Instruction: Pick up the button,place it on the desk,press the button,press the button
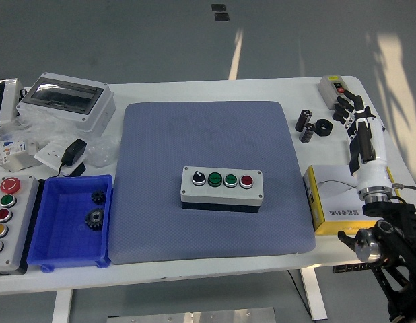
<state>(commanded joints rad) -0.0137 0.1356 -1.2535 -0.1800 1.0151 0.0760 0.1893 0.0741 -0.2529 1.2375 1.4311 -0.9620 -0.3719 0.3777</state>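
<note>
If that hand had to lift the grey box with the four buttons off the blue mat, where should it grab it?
Probably by the long front and back walls of the button box, coming down from above. It lies flat on the blue mat with clear space all round, and its top is crowded with buttons. The right hand is nearest, over the table's right edge.

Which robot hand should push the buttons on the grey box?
Probably the right hand. It is the only hand in view, over the table's right edge, beside the mat where the button box sits. It holds nothing. The left hand isn't visible.
</note>
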